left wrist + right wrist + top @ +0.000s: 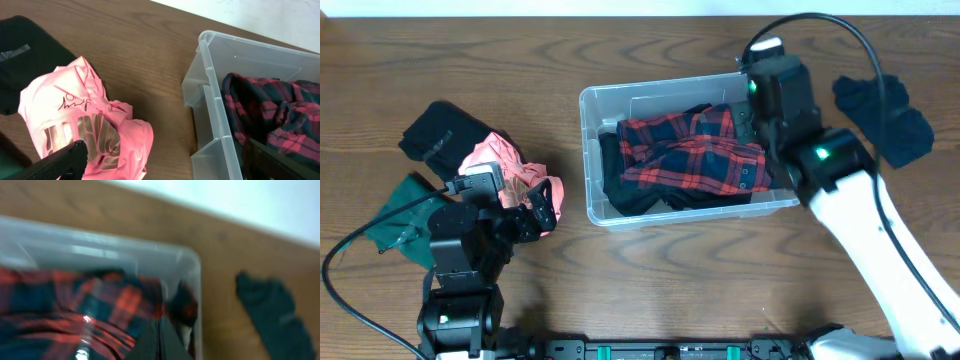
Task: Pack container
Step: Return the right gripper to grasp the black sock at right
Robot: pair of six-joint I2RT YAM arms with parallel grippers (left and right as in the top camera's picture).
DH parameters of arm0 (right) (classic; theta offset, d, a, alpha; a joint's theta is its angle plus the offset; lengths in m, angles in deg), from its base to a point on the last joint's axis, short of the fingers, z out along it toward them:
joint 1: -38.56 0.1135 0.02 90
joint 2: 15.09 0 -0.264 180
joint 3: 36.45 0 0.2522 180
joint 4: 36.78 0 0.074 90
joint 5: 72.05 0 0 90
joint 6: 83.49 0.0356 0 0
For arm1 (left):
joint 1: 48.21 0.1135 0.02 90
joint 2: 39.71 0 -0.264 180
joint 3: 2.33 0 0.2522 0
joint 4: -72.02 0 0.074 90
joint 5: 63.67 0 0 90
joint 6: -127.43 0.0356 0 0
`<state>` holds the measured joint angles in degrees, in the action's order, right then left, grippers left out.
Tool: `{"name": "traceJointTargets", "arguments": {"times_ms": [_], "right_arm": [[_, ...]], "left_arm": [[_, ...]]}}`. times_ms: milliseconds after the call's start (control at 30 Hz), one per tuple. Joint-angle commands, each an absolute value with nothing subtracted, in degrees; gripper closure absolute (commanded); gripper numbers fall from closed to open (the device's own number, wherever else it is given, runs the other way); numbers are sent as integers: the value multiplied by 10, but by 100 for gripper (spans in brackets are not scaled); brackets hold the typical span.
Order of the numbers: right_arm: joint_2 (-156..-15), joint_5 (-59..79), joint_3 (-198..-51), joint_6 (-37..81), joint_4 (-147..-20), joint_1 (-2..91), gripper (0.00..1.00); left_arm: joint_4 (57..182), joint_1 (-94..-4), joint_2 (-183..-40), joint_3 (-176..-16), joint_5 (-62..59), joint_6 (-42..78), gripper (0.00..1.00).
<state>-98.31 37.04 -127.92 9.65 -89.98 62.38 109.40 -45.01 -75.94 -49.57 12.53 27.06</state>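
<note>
One risk: your clenched right gripper (160, 342) could drag plaid shirt (690, 155) from container (588, 150); left gripper (538, 213) hangs spread above pink top (75, 120).

Right hand (159, 336) blurred, bottom-cropped.

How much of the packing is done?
Done: the plaid shirt and a dark garment lie in the container. In hand: the right gripper, looking shut, hangs over one end; the left gripper is open by the pink top. Left: pink top, black garment, green cloth and dark blue garment outside.
</note>
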Motion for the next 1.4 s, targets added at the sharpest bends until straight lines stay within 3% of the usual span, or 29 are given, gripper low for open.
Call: {"name": "traceJointTargets", "arguments": {"times_ms": [0, 467, 833, 867, 900, 967, 1000, 1167, 1367], "right_arm": [[-1053, 329, -1265, 154, -926, 604, 99], [-1260, 288, -1265, 185, -962, 617, 99], [-1170, 358, -1303, 165, -998, 618, 97], [-1144, 385, -1311, 165, -998, 617, 93], [-1121, 412, -1317, 162, -994, 614, 81], [-1067, 463, -1323, 137, -966, 603, 43], [-1045, 472, -1323, 112, -947, 594, 35], [-1004, 470, -1323, 0, -880, 486, 28], [-1081, 426, -1320, -71, -882, 332, 18]], "left_arm": [[1094, -452, -759, -511, 118, 270, 2], [1094, -452, -759, -511, 118, 270, 2], [1094, -452, -759, -511, 118, 270, 2], [1094, -452, -759, -511, 118, 270, 2], [1093, -452, -759, -511, 118, 270, 2], [1094, -452, -759, -511, 118, 270, 2], [1094, -452, -759, -511, 118, 270, 2], [1094, -452, -759, -511, 118, 270, 2], [1095, -452, -759, -511, 118, 270, 2]]}}
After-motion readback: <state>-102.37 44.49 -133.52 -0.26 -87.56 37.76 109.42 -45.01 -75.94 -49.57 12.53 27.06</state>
